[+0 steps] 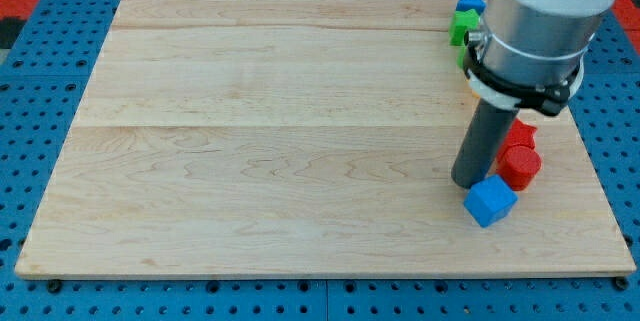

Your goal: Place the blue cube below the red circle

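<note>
The blue cube [490, 201] lies near the view's bottom right of the wooden board [280, 131]. The red circle [520, 167], a short red cylinder, sits just above and to the right of it, nearly touching. Another red block [521, 136] lies right behind the red circle, partly hidden. My tip [467, 182] is at the blue cube's upper left edge, touching or almost touching it, and left of the red circle.
A green block [464, 27] and a second blue block [470, 2] sit at the view's top right, partly hidden by the arm [540, 21]. A sliver of yellow shows under the arm. The board's right edge is close to the blocks.
</note>
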{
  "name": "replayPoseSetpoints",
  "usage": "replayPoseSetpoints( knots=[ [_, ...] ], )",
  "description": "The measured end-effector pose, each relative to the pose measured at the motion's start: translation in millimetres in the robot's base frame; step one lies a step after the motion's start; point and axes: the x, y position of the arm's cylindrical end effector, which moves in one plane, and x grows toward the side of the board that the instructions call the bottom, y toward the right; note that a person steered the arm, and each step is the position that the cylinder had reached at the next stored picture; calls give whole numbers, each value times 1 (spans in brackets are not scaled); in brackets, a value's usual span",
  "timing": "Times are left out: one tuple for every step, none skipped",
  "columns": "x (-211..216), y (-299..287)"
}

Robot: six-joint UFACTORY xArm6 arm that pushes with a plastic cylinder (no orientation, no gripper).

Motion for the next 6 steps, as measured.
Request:
replayPoseSetpoints(
  knots=[
    [-4,-32],
    [13,-57],
    [27,-41],
    [27,-6],
    [27,19],
    [25,23]
  ],
)
